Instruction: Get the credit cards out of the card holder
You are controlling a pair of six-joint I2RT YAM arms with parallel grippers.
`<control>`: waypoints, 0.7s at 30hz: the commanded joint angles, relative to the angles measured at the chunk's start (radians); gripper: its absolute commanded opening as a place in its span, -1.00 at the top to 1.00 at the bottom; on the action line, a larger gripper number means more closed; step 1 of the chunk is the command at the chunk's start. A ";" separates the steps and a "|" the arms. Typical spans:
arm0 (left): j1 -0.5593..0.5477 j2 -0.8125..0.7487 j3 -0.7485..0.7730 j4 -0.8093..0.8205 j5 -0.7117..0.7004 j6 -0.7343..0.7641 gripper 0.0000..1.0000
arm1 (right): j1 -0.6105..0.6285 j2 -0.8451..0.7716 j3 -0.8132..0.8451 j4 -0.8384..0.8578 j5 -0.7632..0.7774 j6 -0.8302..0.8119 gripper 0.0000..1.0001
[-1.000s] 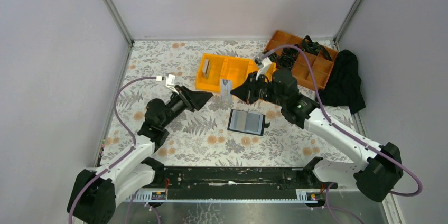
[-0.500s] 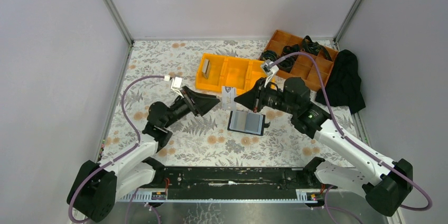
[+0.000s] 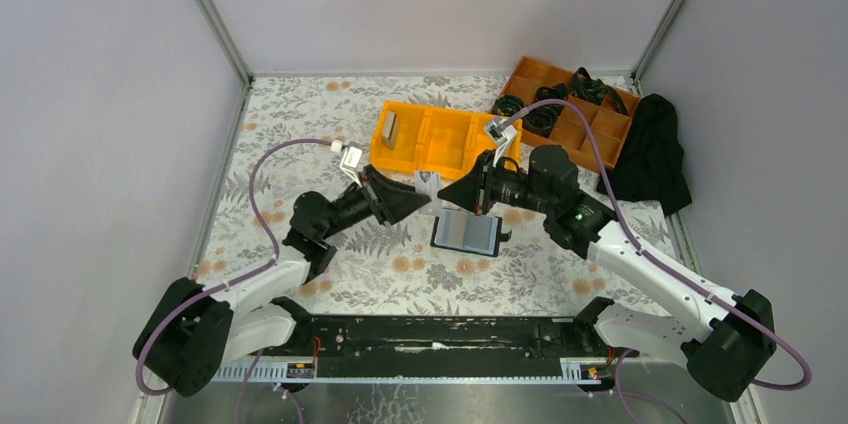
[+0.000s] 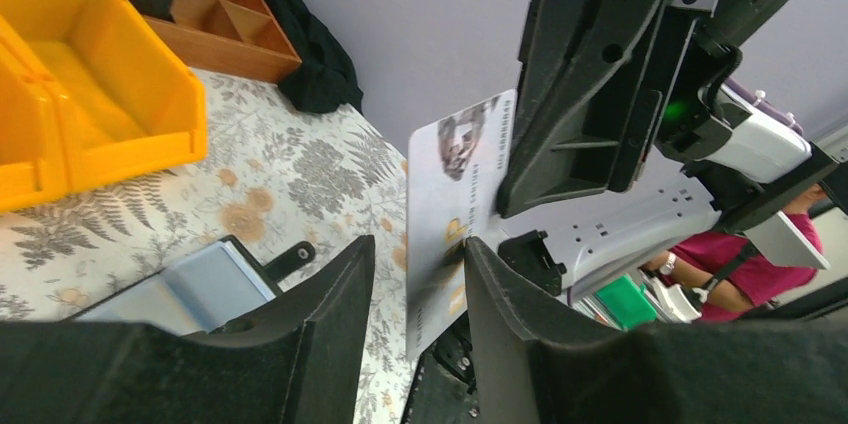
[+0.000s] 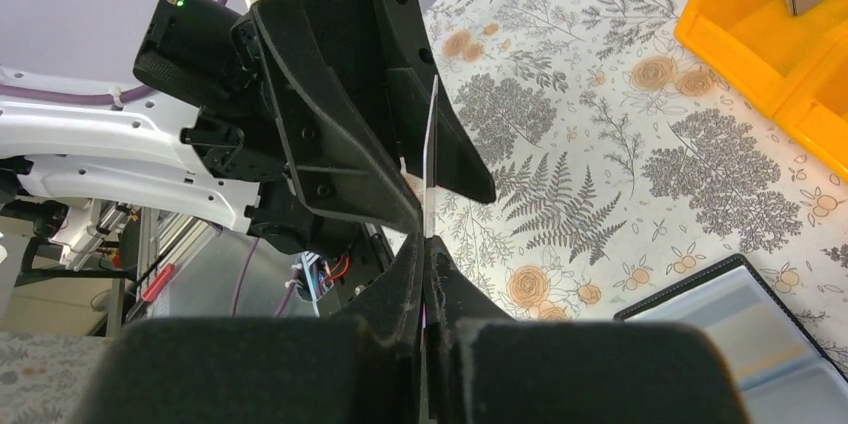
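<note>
left hand point(image 3: 428, 202) has moved in from a second ago, released jaws straddling the credit card point(image 4: 458, 194), right hand point(image 3: 448, 190) still clenched on it.

- Left arm point(image 3: 252, 289) and right arm point(image 3: 650, 267) look the same: white shells on the long links, chunky black joints and bases.
- Left gripper point(image 3: 425, 202) and right gripper point(image 3: 447, 187) are matte black plastic, with wedge-shaped fingers that have ribs and round holes moulded in.
- A purple cable point(image 3: 290, 143) loops off each wrist.
- A small white block point(image 3: 350, 157) sits on each wrist.
- There's a tiny green light point(image 3: 577, 212) on the right arm's black housing.
</note>
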 commanded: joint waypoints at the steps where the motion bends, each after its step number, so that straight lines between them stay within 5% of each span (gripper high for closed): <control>1: -0.030 0.049 0.030 0.167 0.037 -0.033 0.15 | -0.003 0.023 0.015 0.060 -0.042 0.000 1.00; 5: -0.034 0.052 0.031 0.175 0.023 -0.045 0.26 | -0.003 0.044 0.009 0.068 -0.043 0.000 1.00; 17: -0.034 -0.108 0.034 -0.102 -0.129 0.109 0.16 | -0.041 0.055 0.002 0.070 -0.061 -0.012 1.00; 21: -0.032 -0.072 0.031 -0.061 -0.115 0.088 0.40 | -0.052 0.067 -0.008 0.086 -0.077 0.000 1.00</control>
